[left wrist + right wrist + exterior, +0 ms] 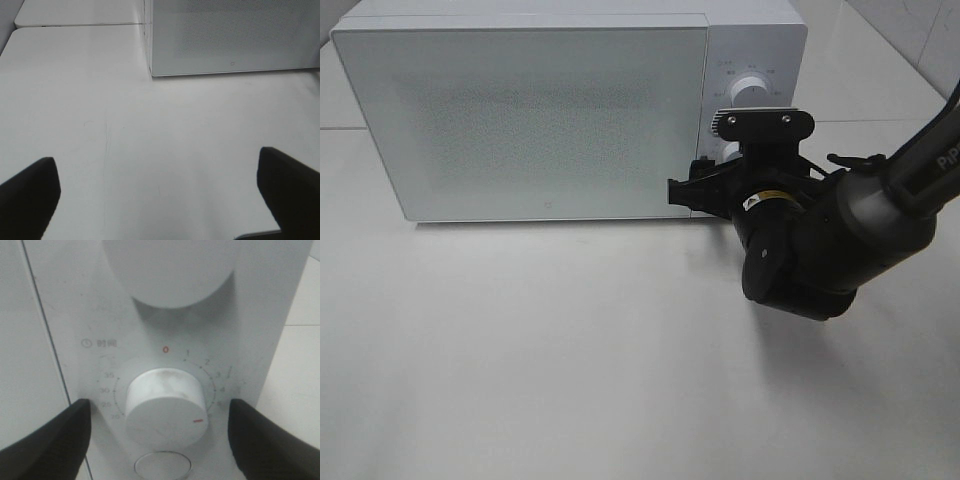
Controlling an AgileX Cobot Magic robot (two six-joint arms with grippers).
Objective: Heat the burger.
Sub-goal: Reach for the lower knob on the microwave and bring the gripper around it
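Observation:
The burger is out of view in every frame. The white microwave stands at the back of the table with its door shut. My right gripper is at its control panel. In the right wrist view the right gripper is open, its dark fingers standing on either side of the lower timer knob with a gap to it. The knob's red mark points past the 4, away from the red 0. My left gripper is open over bare table, with the microwave's corner ahead of it.
An upper knob sits above the timer knob on the panel, and a round button below it. The right arm's bulky black wrist hangs over the white table in front of the panel.

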